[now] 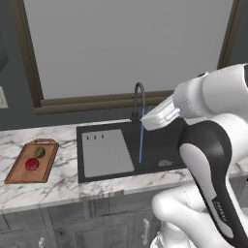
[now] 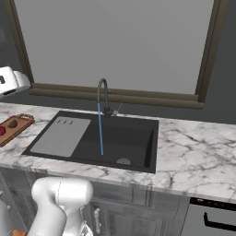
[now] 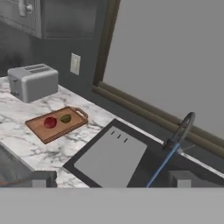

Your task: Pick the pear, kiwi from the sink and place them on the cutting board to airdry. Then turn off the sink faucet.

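The red pear and the olive-green kiwi lie side by side on the wooden cutting board, on the counter left of the black sink. In the hand view the pear and kiwi rest on the board too. The dark gooseneck faucet stands behind the basin, and a blue water stream runs from its spout. My gripper is open and empty, high above the sink's front, with the faucet ahead to the right.
A grey smooth draining panel forms the sink's left part. A silver toaster stands on the marble counter beyond the board, under a wall outlet. A large window with a brown sill runs behind the faucet.
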Tool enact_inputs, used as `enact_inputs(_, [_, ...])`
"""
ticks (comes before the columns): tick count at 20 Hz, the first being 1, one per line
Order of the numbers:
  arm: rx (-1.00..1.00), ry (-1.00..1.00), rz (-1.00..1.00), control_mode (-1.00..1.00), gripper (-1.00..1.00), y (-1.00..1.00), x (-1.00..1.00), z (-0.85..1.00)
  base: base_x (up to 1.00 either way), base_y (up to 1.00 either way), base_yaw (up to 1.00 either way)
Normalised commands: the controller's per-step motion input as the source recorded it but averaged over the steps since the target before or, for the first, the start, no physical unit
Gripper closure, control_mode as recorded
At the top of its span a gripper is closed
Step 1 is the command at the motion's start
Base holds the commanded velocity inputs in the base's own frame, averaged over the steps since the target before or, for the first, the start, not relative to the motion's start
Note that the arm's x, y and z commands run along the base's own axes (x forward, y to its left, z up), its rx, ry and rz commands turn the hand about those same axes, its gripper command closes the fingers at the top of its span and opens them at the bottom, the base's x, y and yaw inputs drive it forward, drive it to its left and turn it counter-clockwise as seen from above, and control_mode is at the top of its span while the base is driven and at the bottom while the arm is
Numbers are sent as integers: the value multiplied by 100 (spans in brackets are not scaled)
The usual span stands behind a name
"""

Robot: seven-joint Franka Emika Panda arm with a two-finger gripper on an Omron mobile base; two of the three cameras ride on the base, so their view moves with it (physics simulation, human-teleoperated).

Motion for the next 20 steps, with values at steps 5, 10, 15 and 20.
enact_inputs(5, [0,8,-8,-100,-100,-92,-29,59,0,0,0])
enact_inputs(10, [0,22,-15,-100,-100,-80,-27,60,0,0,0])
enact_inputs(15, [9,8,-8,-100,-100,-79,-7,-23,0,0,0])
enact_inputs(20, [19,17,-2,-100,-100,-53,1,-54,0,0,0])
